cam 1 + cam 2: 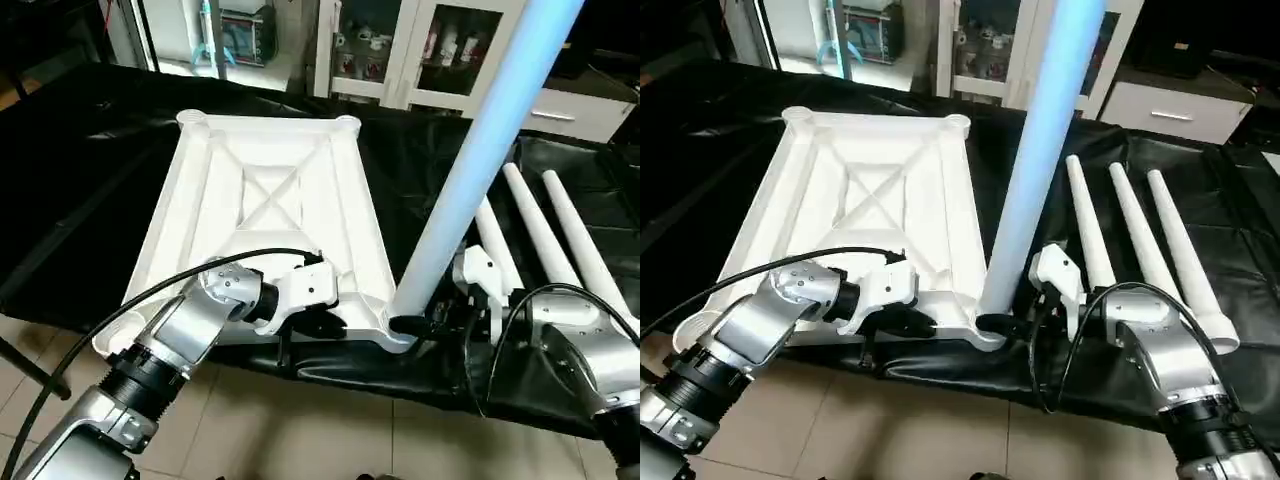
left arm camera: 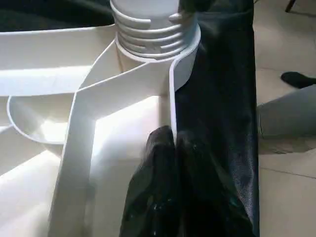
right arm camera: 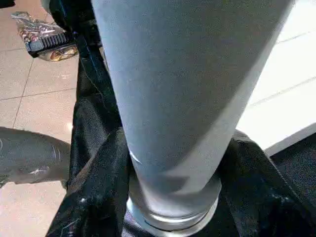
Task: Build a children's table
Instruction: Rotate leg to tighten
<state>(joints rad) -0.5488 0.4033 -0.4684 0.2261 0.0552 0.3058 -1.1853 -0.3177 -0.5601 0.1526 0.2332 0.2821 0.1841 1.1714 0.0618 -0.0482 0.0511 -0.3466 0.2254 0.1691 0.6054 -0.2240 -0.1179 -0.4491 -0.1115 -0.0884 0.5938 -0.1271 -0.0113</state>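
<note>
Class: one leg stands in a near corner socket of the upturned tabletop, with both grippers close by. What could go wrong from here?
1. The standing leg leans, and threads still show above the socket; it may not be fully seated and could topple.
2. The left gripper pinches the tabletop rim at the table edge; a slip could shift it.

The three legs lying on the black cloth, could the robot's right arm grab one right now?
Probably not yet. The right tool is shut on the upright leg at the tabletop corner socket; the three spare legs lie close beside it, uncovered.
</note>
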